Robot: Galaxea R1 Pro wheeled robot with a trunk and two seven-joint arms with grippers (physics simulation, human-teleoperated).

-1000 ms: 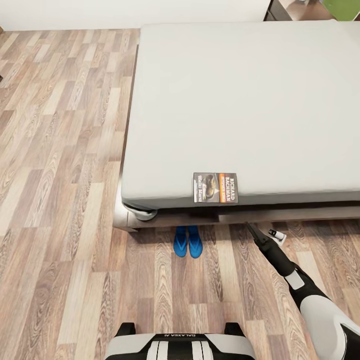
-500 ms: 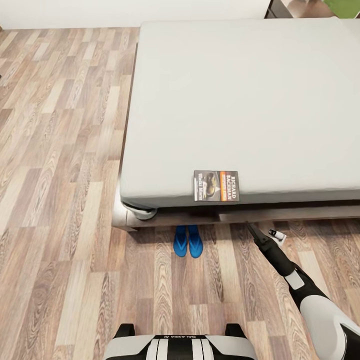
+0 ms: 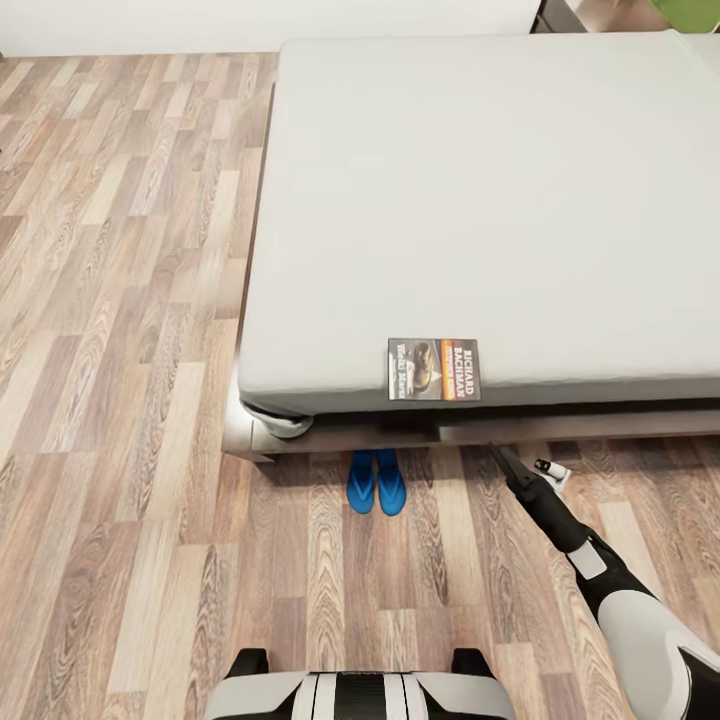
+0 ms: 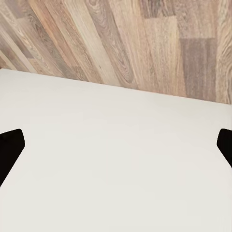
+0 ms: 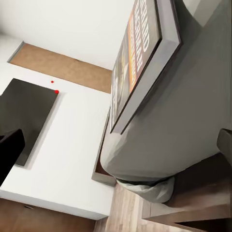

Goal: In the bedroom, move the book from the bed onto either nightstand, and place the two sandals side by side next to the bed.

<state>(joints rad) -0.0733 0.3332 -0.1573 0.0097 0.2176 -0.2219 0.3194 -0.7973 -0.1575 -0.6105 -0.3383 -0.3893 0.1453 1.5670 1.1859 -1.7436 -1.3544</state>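
Just beyond the open right end effector (image 3: 525, 468), the book (image 3: 434, 369).

The bed (image 3: 480, 200) carries the book (image 3: 434, 370) at its near edge, just beyond the right gripper (image 3: 524, 472); two sandals (image 3: 376, 482) lie on the floor (image 3: 120, 400) to its left.

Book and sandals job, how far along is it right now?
Done: the sandals lie side by side on the floor against the bed. In hand: the right gripper hangs open just below the book. Left: the book, on the mattress edge, must go to a nightstand.
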